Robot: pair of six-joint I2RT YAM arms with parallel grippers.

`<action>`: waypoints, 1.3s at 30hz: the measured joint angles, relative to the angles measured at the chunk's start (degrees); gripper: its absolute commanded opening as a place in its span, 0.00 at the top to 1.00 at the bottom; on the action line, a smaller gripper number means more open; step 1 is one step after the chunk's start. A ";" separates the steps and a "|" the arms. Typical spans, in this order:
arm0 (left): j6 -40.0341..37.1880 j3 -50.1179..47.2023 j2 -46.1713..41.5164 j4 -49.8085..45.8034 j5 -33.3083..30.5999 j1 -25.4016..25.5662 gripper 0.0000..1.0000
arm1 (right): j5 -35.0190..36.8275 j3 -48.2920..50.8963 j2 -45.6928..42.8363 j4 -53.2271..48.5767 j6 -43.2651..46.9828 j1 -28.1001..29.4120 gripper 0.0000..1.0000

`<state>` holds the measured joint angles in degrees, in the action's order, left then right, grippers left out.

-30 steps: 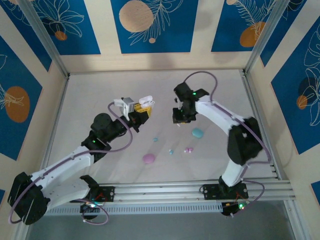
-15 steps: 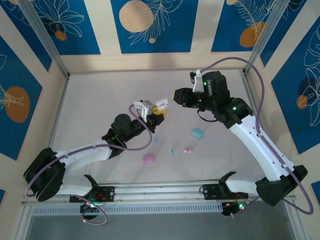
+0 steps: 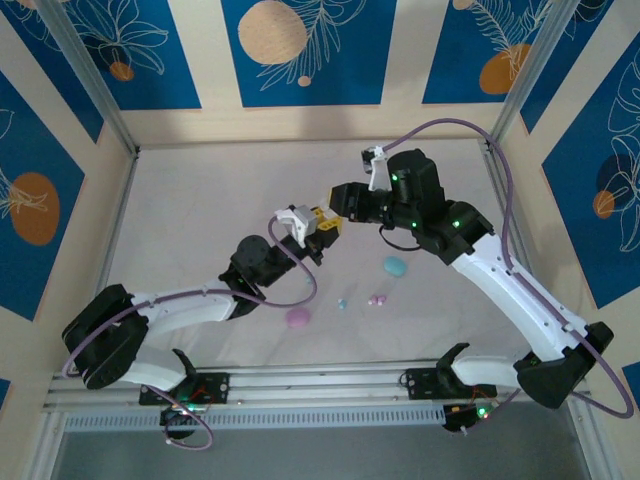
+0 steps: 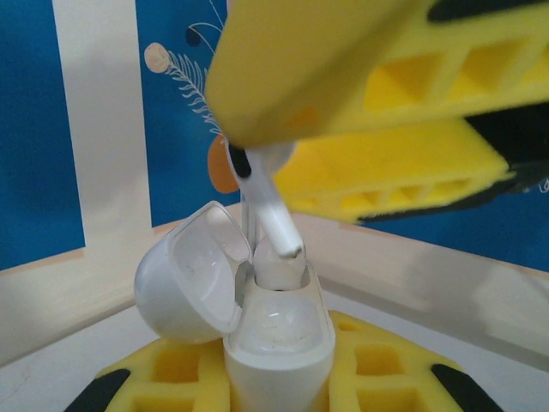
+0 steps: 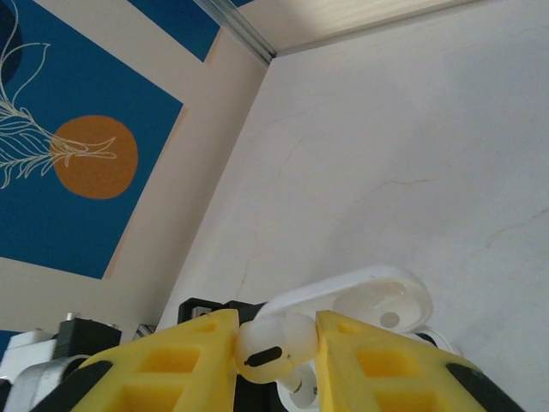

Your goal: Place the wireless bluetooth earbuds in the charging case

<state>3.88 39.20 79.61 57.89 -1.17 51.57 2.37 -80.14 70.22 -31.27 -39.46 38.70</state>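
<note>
While the left gripper (image 3: 320, 228) is pressed tight on the white charging case (image 4: 276, 339), it holds the case upright above the worktop (image 3: 200, 200), with the lid (image 4: 190, 275) flipped open toward 9 o'clock in the left wrist view. Its yellow fingers (image 4: 167, 378) hug the case on both sides. At 1 o'clock from it in the top view, very close, is the right gripper (image 3: 338, 200). That gripper is nearly closed and pinches one white earbud (image 5: 273, 342) by its round head between its yellow fingers (image 5: 184, 360). From the left wrist camera the earbud's thin stem points down, toward 6 o'clock, at the open mouth of the case. I cannot tell if the tip touches the case. Nothing sits between the earbud and the case. Down on the worktop, a teal case (image 3: 395, 266) lies at 4 o'clock from the two grippers and a pink case (image 3: 298, 317) lies at 6 o'clock. Between them lie a tiny teal earbud (image 3: 342, 303) and a tiny pink earbud (image 3: 378, 298), well apart from both grippers.
</note>
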 measured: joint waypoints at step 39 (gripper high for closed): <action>1.18 0.72 1.16 1.31 -2.34 0.09 0.87 | 5.64 -0.13 1.64 -1.18 6.69 3.37 0.68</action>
<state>5.06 39.92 80.77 59.20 -3.51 51.66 8.01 -80.27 71.85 -32.45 -32.77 42.06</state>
